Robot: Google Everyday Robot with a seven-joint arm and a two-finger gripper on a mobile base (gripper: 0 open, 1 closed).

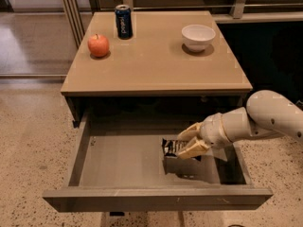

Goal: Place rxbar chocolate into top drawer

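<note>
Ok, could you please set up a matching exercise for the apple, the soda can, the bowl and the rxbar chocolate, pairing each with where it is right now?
Things:
1. apple
2. soda can
3. bowl
4. rxbar chocolate

Places (sides as the camera view shows them):
A. on the table, far right part
B. held in the gripper, low inside the open top drawer, right of its middle
C. on the table, far edge, left of centre
D. on the table, left side, nearer than the soda can

Pairs: 1-D, 2-C, 3-A, 4-B.
</note>
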